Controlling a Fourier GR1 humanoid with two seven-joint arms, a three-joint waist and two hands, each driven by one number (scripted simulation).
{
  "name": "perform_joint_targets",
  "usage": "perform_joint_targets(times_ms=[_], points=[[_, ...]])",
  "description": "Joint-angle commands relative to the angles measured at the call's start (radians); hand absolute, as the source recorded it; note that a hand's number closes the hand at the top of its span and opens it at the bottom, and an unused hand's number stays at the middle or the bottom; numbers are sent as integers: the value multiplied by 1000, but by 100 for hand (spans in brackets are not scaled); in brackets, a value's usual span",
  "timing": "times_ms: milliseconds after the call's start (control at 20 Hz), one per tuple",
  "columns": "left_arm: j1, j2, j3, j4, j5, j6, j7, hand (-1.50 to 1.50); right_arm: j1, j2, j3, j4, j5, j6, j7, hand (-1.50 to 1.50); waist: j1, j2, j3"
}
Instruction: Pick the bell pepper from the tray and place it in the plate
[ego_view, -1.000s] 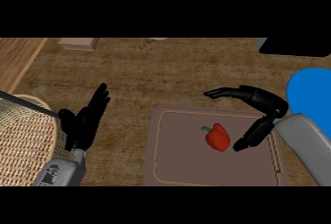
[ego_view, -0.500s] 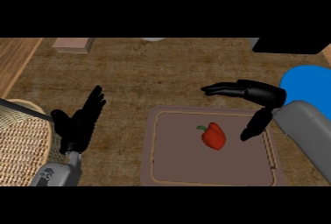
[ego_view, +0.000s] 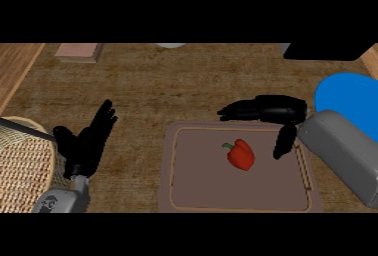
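Counter (ego_view: 162, 75) is carrying tray (ego_view: 199, 190) w/ pepper (ego_view: 241, 156) lying ungrabbed, just beside right hand (ego_view: 272, 109), which is hovering spread, holding nothing; pick + move to plate (ego_view: 351, 92) at its right are pending.

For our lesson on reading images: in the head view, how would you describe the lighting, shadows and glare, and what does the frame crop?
Head view: the light is flat and even, with no distinct shadow under the bell pepper on the tray; no glare on the blue plate, which the right edge crops; the black right hand and left hand show almost no shading.
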Motion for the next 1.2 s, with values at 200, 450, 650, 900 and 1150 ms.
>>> perform_joint_targets(times_ms=[200,450,650,900,1150], points=[[-81,102,82,53,-23,-46,15,0,-44,82,91,59,175,-42,-11,-150,-17,-3,4],[-35,104,83,14,-49,-29,20,0,-55,74,95,60,208,-2,-13,-150,-20,-6,4],[-58,100,97,37,-45,-49,0,0,-74,143,99,60,231,31,67,-150,-20,-4,4],[-28,92,112,69,-46,-72,-47,0,-47,135,82,23,263,19,92,-150,-29,-6,4],[-56,93,121,10,-43,-61,51,0,-18,171,80,129,337,-70,25,-150,-19,-4,5]])
